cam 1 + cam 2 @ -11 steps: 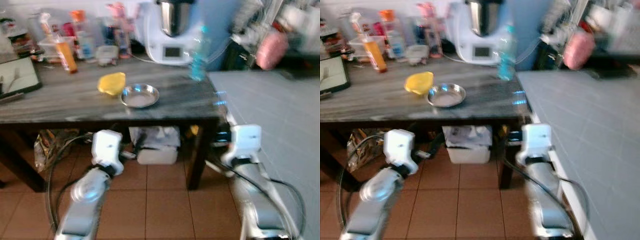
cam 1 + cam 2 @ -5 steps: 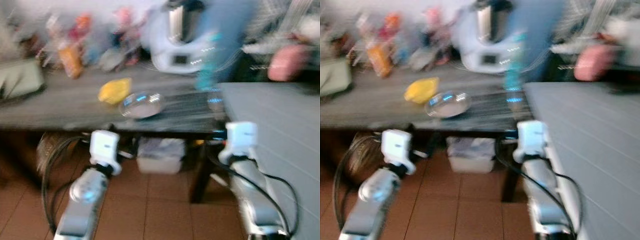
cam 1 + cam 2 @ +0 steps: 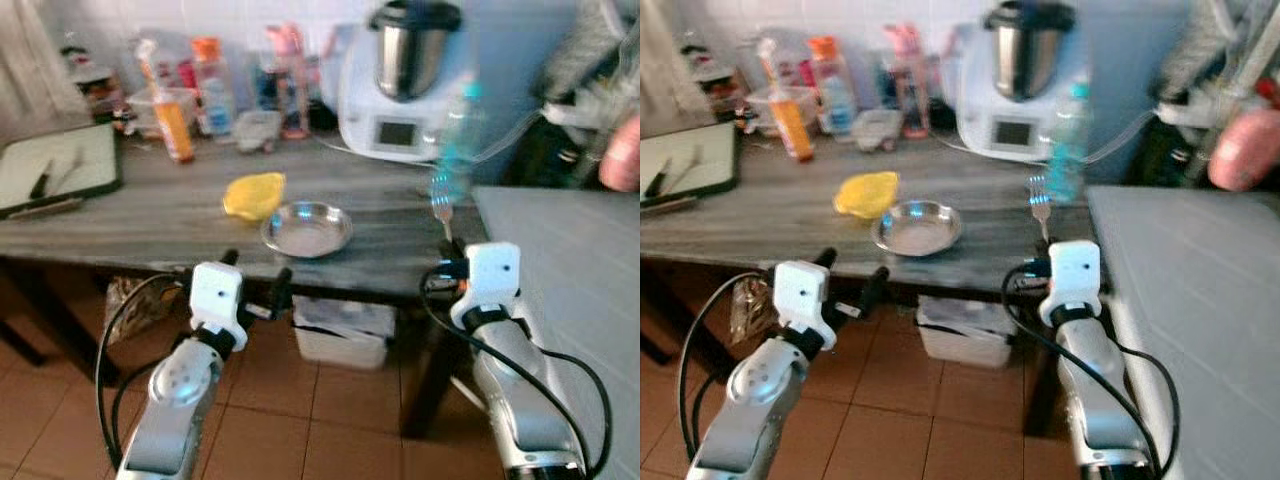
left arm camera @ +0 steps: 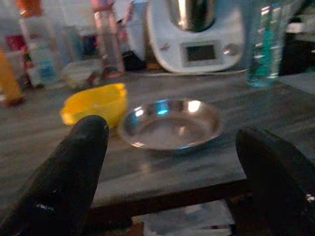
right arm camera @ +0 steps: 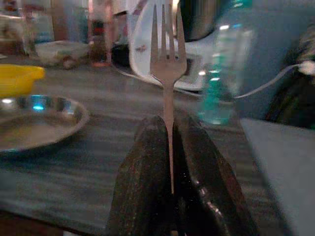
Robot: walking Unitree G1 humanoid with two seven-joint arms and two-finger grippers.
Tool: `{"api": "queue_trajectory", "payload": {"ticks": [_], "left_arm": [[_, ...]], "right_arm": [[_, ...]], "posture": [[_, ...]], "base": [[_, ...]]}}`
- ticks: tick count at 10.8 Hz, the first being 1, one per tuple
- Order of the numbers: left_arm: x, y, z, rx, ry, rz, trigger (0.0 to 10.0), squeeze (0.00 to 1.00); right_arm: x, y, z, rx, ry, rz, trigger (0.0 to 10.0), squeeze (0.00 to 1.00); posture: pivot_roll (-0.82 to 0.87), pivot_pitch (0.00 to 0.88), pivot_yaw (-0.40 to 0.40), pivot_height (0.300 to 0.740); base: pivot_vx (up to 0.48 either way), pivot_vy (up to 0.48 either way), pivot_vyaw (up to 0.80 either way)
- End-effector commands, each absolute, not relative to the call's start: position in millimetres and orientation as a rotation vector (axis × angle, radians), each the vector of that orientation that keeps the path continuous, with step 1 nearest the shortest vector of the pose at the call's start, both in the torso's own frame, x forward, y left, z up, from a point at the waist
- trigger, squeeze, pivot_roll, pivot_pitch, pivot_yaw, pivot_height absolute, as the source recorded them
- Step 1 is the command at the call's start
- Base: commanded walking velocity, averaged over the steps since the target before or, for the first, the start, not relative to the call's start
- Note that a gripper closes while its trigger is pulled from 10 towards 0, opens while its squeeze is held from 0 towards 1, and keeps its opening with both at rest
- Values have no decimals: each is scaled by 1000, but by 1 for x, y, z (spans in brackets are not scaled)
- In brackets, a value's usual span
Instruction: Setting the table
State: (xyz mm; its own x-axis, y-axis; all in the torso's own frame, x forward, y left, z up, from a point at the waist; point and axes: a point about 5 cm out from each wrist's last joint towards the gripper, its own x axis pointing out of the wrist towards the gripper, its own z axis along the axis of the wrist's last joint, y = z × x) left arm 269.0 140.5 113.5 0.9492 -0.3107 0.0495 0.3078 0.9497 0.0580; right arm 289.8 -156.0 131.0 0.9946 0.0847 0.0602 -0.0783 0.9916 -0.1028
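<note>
A grey wooden table [image 3: 120,215] with a streaked grain filled the middle of the frame, on dark legs over reddish floor tiles. Near its front edge, at the centre, sat a shallow round plate [image 3: 306,227] of shiny steel, and a yellow bowl [image 3: 253,194] with a soft, uneven rim was just beside it, up and to the left. At the upper centre stood a white mixer [image 3: 395,95] with a steel pot on top, and to its right a clear bottle [image 3: 451,140] with a blue-green label. Plastic bottles and jars were crowded along the back, upper left. A dark-rimmed tray [image 3: 55,168] lay at the far left.

The right gripper [image 5: 170,162] was raised at the table's front right corner, lower right of the centre. Its two black fingers were pressed together on the handle of a metal fork [image 5: 167,59], which stood upright with the tines up, in front of the bottle.

The left gripper [image 3: 253,285] was held low in front of the table edge, lower left of the centre, pointing at the plate. Its fingers [image 4: 69,172] were wide apart and held nothing. Both silver arms reached forward from the bottom of the frame.
</note>
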Motion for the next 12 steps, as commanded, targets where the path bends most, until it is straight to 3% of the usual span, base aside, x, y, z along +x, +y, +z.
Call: {"api": "queue_trajectory", "payload": {"ticks": [1,10,12], "left_arm": [[270,143,115,63,-59,-308,10000,0],[265,140,114,64,-53,-354,10000,0],[266,140,114,62,-52,-354,10000,0]], "right_arm": [[291,-152,136,-103,-85,93,10000,0],[288,-151,131,-54,-66,70,10000,0],[289,-152,130,-46,-56,66,10000,0]], "posture": [[91,0,26,740],[97,0,36,740],[98,0,38,740]], "base": [[296,0,0],[0,0,0],[0,0,-450]]}}
